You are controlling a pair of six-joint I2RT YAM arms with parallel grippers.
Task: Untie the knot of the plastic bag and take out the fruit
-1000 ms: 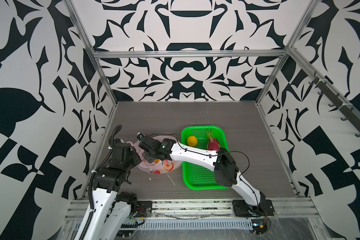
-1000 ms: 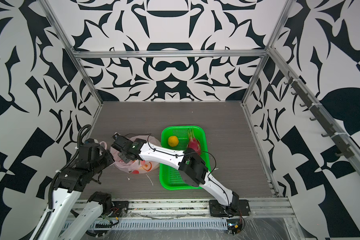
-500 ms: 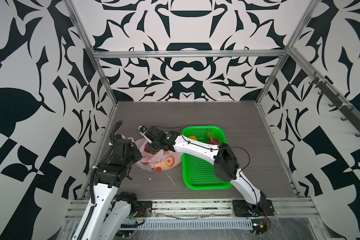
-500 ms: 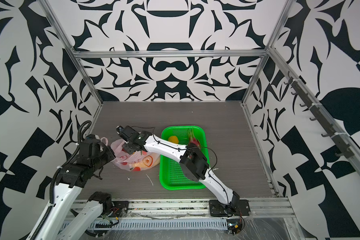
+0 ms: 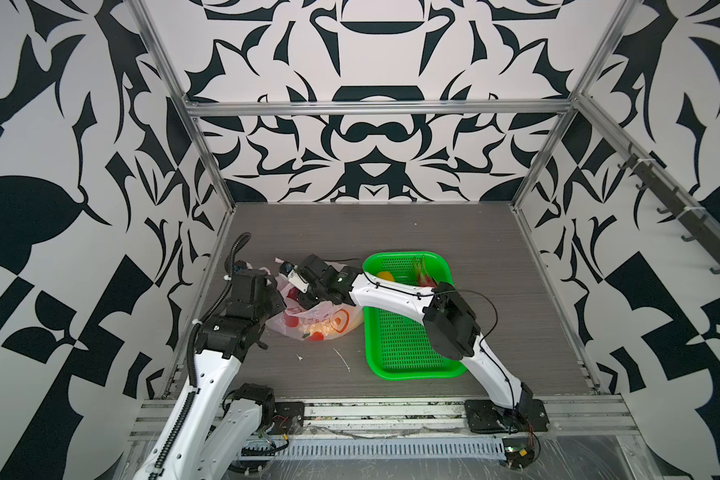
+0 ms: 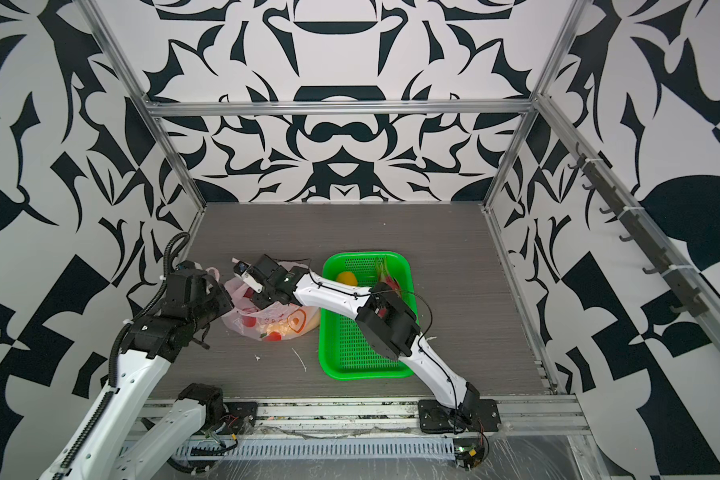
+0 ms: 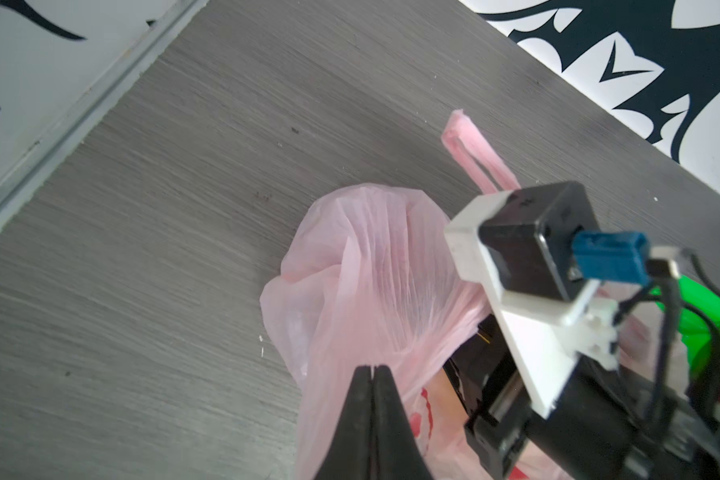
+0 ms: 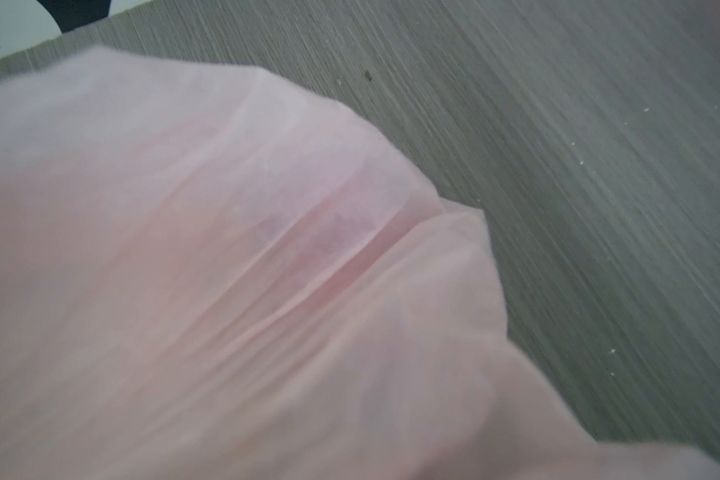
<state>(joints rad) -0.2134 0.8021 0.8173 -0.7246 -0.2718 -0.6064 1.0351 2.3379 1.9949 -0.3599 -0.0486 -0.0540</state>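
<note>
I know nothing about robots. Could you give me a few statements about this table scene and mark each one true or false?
1. The green basket holds a round yellow fruit. True.
2. The pink plastic bag lies inside the basket. False: it lies on the table beside the basket.
3. The left pincer is shut on the bag's thin film. True.
4. The right pincer hangs over the basket. False: it reaches across to the bag.
5. The basket holds only the yellow fruit. False: a magenta dragon fruit lies in it too.
</note>
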